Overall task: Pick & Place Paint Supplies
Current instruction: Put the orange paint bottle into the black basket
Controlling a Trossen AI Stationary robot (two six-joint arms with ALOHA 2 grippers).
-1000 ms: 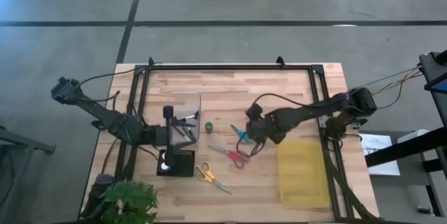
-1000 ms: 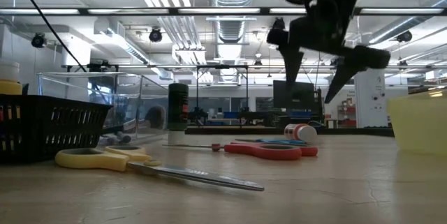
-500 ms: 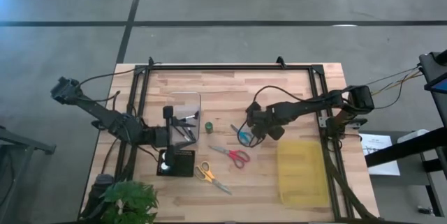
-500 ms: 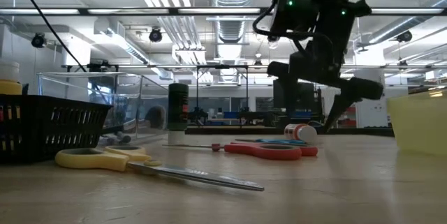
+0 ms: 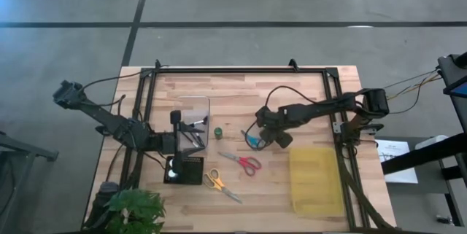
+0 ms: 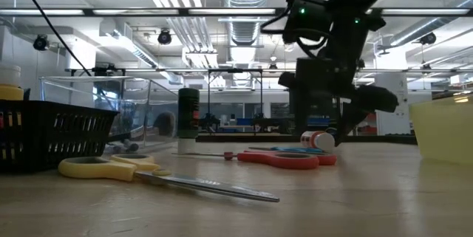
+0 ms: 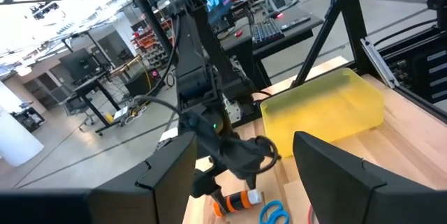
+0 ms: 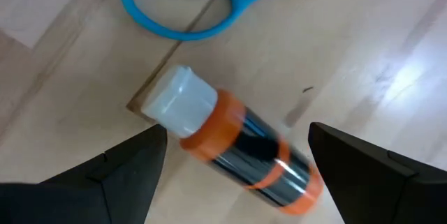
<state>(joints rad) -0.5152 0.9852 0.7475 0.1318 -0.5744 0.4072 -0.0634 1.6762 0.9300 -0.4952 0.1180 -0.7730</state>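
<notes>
Orange-banded, with a white cap, a small paint tube (image 8: 230,140) lay on its side on the wooden worktop (image 5: 248,92), directly beneath the right gripper (image 8: 234,172) and framed between its two spread fingers (image 8: 119,172). The fingers stood well apart, one on each side of the tube, and held nothing; whether they touched the wood could not be told. Just beyond the tube's capped end, still close under the gripper, lay the blue-handled scissors (image 8: 188,4). Farther from the gripper, toward the left arm, the red-handled scissors (image 5: 246,162) rested flat, and past them the yellow-handled scissors (image 5: 217,183) lay nearer the worktop's front edge. A small green paint pot (image 5: 217,131) stood between the gripper and a clear box (image 5: 191,111). To the gripper's other side, near the front, sat the yellow bin (image 5: 315,178), well clear of the tube. In the low view the gripper (image 6: 347,119) hung low over the tube (image 6: 316,139), nothing standing between them.

The left gripper (image 5: 174,141) waited over the clear box beside the black basket, far from the tube, its fingers (image 7: 174,175) spread apart and empty.
</notes>
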